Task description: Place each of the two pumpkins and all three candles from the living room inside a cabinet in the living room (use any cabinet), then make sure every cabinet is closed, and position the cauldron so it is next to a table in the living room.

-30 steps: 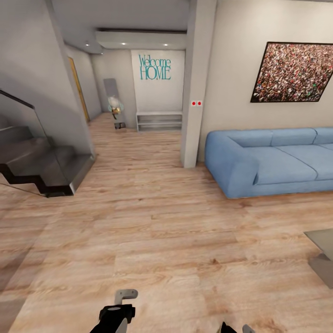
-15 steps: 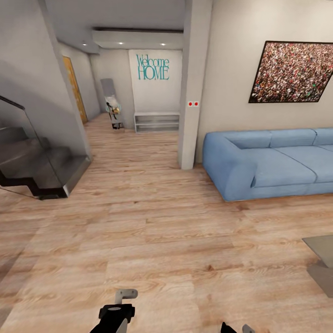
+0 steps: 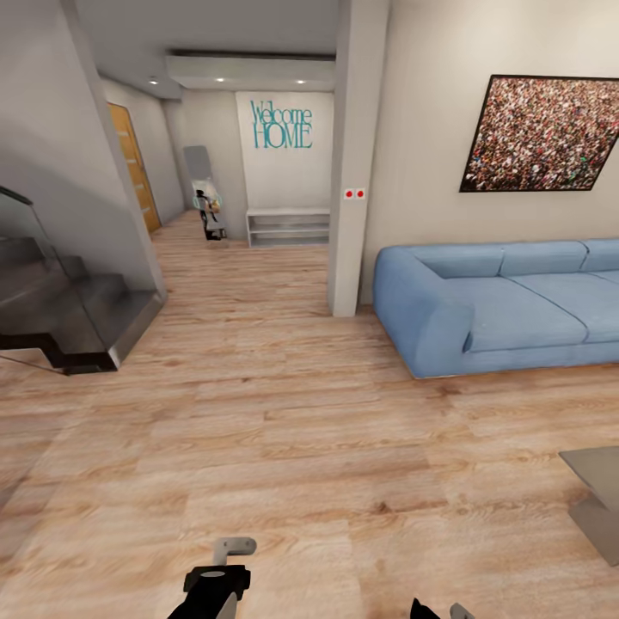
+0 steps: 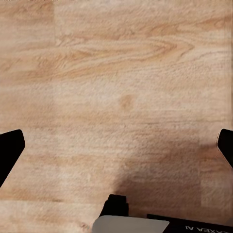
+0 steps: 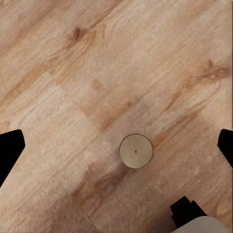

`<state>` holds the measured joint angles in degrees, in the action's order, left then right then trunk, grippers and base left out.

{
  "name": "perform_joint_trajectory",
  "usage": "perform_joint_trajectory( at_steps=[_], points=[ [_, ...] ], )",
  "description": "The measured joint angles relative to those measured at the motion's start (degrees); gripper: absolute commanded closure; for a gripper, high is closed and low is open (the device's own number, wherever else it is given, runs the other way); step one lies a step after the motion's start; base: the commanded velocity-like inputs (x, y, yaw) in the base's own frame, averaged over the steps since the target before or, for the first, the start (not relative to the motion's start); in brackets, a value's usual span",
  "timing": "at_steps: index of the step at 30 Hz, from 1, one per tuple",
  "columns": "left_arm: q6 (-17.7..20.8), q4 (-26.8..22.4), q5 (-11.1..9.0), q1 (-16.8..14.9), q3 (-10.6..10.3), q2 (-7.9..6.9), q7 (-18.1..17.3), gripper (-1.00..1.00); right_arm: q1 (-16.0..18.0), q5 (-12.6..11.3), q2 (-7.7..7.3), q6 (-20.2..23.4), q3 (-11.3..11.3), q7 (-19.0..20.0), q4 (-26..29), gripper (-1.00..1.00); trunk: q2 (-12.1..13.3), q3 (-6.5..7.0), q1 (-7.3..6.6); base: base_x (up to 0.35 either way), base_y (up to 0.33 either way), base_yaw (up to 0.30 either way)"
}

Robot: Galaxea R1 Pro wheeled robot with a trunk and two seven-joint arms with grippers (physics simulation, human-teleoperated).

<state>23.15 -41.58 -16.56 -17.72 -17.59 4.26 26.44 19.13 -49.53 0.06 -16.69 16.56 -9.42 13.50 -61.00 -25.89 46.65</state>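
Head view, change: whole scene slid slightly leftward against a second ago, so camera turning or base rolling; sofa [image 3: 507,297] and table [image 3: 597,481] corner sit a little further left. Judged as transit, no object handled yet.
Head view, room: light plank floor [image 3: 284,447], grey staircase [image 3: 73,318], pillar [image 3: 348,163], framed picture [image 3: 542,133], hallway with "Welcome HOME" lettering.
Left wrist view: left gripper [image 4: 116,150] spread wide, nothing between the tips, bare planks beneath.
Right wrist view: right gripper [image 5: 116,150] spread wide and empty; one candle [image 5: 136,151] upright on the floor between the tips, untouched, apparently the next pick.
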Motion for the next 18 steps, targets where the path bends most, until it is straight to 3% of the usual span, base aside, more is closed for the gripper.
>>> perform_joint_trajectory(
  at_steps=[15, 18],
  points=[
    [-1.41, -0.30, -0.15, 0.00, 0.52, 0.00, 0.03, -1.00, 0.00, -0.01, -0.04, 0.01, 0.00, 0.01, 0.00, -1.00, 0.00, 0.00, 0.01, 0.003, -0.016, 0.000],
    [-1.42, -0.54, -0.22, 0.00, 0.64, 0.00, 0.03, -1.00, 0.00, -0.01, -0.04, 0.01, 0.05, 0.01, 0.00, -1.00, -1.19, -0.53, 0.66, 0.000, 0.000, 0.000]
  ],
)
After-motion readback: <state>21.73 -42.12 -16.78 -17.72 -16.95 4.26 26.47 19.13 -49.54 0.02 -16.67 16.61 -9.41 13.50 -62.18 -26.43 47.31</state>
